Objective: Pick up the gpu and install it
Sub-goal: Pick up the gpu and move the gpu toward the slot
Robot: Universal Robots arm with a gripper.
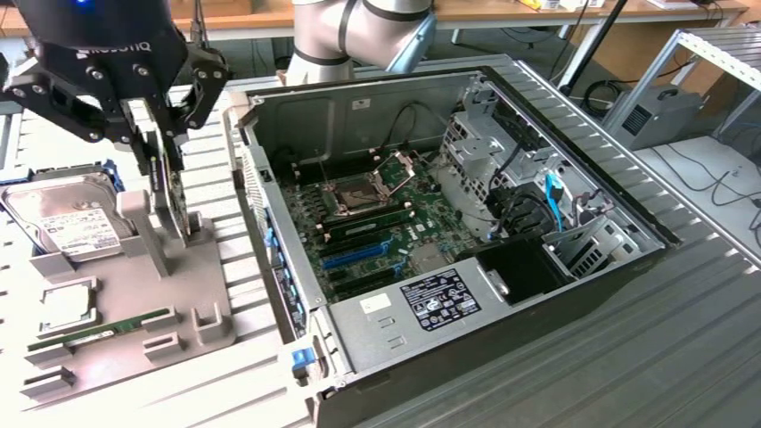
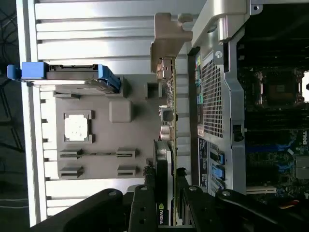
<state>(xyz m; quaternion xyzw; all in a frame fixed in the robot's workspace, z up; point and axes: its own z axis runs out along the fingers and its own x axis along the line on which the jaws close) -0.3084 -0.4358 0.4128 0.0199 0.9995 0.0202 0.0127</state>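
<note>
The gpu (image 1: 178, 203) stands on edge over the grey parts holder (image 1: 178, 294), at the exterior view's left beside the open computer case (image 1: 285, 116). My gripper (image 1: 164, 165) comes down from above with a finger on each face of the card, shut on it. In the wrist view the gpu (image 2: 164, 164) runs edge-on between the fingers (image 2: 145, 205), and its silver end bracket (image 2: 169, 34) points away from me. Whether the card's lower edge still rests in the holder's slot is hidden. The motherboard (image 1: 356, 223) lies exposed inside the case, with blue expansion slots (image 1: 356, 256).
A silver hard drive (image 1: 66, 223) in a blue frame, a processor chip (image 1: 68, 303) and a green RAM stick (image 1: 102, 330) also sit on the holder. The case's side wall (image 2: 212, 96) stands close beside the card. Drive cages and cables (image 1: 523, 178) fill the case's far end.
</note>
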